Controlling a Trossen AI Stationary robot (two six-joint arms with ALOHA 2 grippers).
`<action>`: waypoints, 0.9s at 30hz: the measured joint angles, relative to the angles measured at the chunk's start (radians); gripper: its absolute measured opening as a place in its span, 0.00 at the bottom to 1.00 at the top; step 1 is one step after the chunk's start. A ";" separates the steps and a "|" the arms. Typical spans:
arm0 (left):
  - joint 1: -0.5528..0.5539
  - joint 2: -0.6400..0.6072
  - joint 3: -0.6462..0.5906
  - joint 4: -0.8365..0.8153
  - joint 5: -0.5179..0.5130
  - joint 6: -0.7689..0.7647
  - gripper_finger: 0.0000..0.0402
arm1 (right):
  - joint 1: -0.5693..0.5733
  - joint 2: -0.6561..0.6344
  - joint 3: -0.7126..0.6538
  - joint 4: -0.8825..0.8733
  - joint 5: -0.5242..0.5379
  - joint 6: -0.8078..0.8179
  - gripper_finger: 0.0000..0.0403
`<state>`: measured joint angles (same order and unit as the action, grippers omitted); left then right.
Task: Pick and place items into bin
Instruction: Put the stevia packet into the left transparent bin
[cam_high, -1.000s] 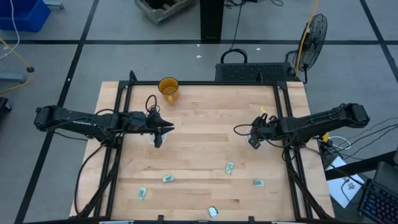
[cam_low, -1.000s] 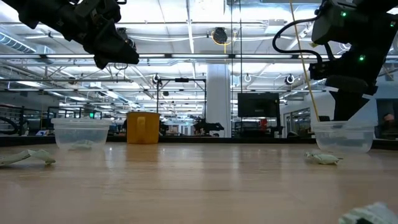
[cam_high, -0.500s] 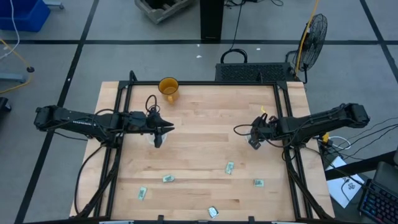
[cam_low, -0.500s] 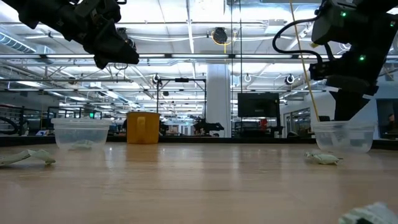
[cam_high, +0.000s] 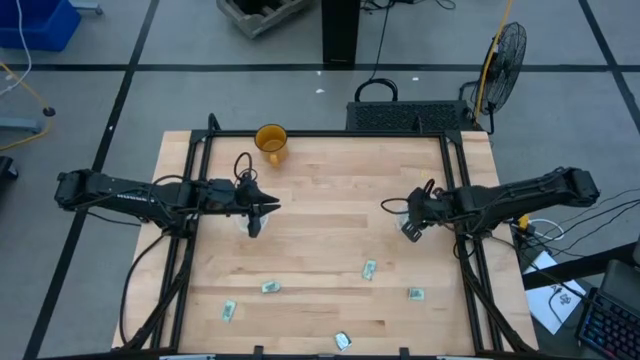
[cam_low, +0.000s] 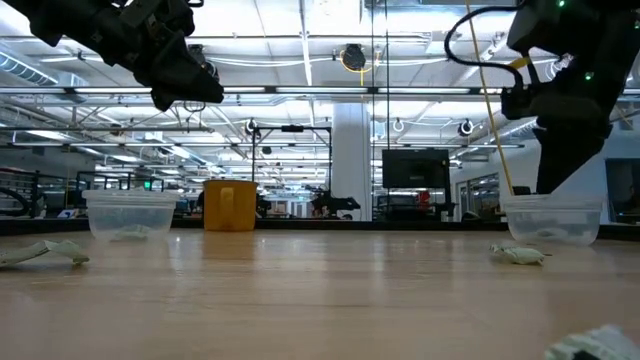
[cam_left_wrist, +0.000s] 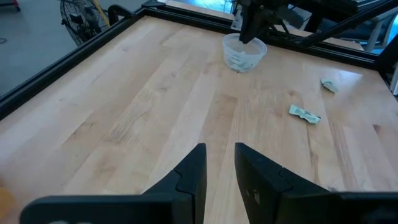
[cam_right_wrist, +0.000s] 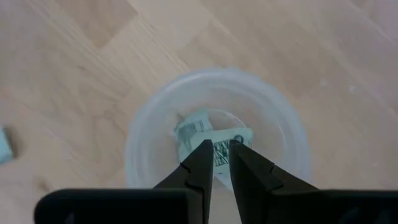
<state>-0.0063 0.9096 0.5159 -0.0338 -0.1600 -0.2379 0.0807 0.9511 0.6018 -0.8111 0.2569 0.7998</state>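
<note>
right tool (cam_right_wrist: 216, 163), fingers narrow and empty, hangs over clear cup (cam_right_wrist: 143, 143) holding wrapped pieces (cam_right_wrist: 198, 129); orange mug (cam_high: 271, 141) well apart.

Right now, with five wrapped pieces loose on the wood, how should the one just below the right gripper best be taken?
The pale green-and-white wrapped piece lies flat and slightly tilted on the wooden table, clear of its neighbours. Probably best to descend straight from above and pinch across its narrow width, fingers straddling the long edges. The right gripper, over the clear plastic cup, is nearest.
</note>
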 joint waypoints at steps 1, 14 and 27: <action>0.000 0.000 0.000 0.000 0.000 -0.001 0.22 | 0.000 -0.015 0.000 0.000 0.000 0.000 0.11; 0.000 0.000 0.000 0.000 0.000 -0.012 0.22 | 0.000 -0.140 0.000 0.373 0.000 -0.354 0.11; -0.170 0.203 -0.001 0.092 0.161 -0.071 0.22 | 0.000 -0.045 0.001 1.054 0.003 -1.002 0.11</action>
<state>-0.1768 1.1128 0.5148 0.0582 0.0006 -0.3093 0.0803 0.9060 0.6023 0.2425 0.2596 -0.2025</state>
